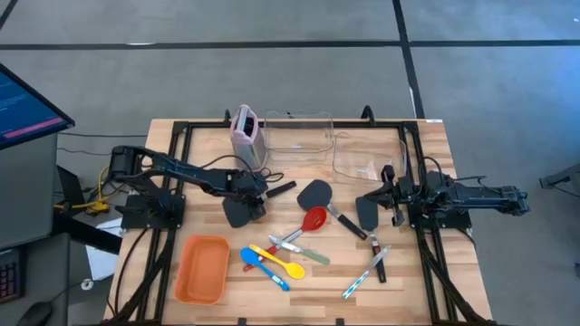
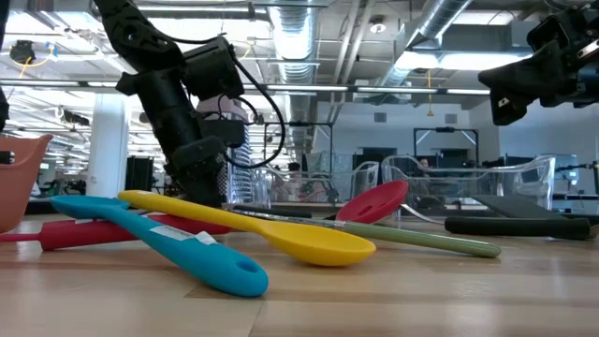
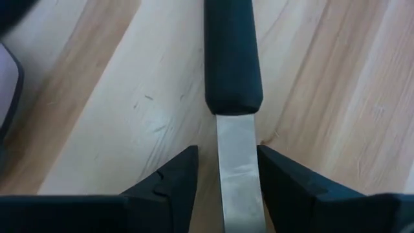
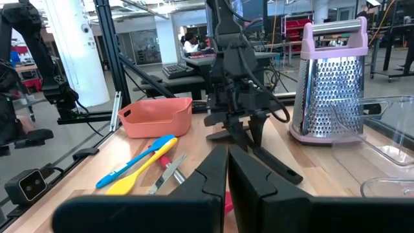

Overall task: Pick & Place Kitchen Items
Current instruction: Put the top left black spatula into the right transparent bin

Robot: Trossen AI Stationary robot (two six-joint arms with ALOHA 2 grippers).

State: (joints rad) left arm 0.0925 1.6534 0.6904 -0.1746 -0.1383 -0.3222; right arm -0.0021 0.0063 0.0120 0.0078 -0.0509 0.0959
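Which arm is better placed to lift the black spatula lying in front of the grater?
The left. Its pincer is down at the table with one finger on each side of the black spatula's metal shank. The right pincer is off at the table's right side, fingers together.

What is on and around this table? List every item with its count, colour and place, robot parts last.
black spatulas: three, black; one at the left gripper, one mid-table, one by the right gripper
red spoon: one, red; mid-table
yellow spoon: one, yellow; crossing the blue spoon
blue spoon: one, blue; beside the orange tray
thin tools: at least two; green handle by the spoons, blue handle nearer the right arm
orange tray: one, orange; left arm's side
clear bins: two, clear; table's far edge
grater: one, pink-handled; beside the bins
left gripper: open, astride a spatula's metal shank
right gripper: shut, above the table
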